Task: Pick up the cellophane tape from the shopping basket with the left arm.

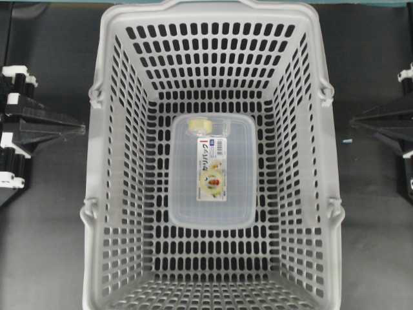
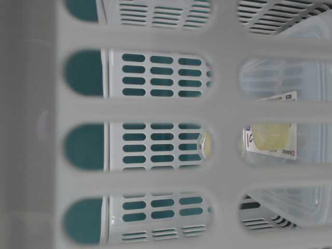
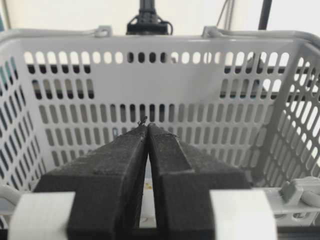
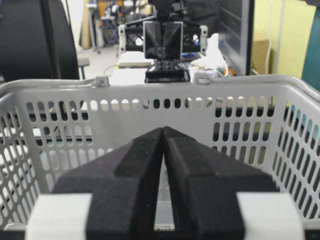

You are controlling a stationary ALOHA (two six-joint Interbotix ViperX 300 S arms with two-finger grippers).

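The cellophane tape (image 1: 201, 124), a small pale cream-yellow ring in clear wrapping, lies over the label of the clear plastic food box (image 1: 212, 205), on the floor of the light-grey shopping basket (image 1: 94, 161). I cannot tell whether the tape is on or inside the box. My left gripper (image 1: 81, 129) is shut and empty, outside the basket's left wall at rim height. In the left wrist view its tips (image 3: 148, 125) point at the basket wall (image 3: 165, 82). My right gripper (image 1: 353, 123) is shut and empty outside the right wall, as in the right wrist view (image 4: 163, 129).
The box carries a printed label (image 1: 211, 170) and fills the middle of the basket floor. The basket's slotted walls stand high round it, with handle hinges (image 1: 95, 97) on the rim. The table-level view looks through the wall slots at the box label (image 2: 270, 136).
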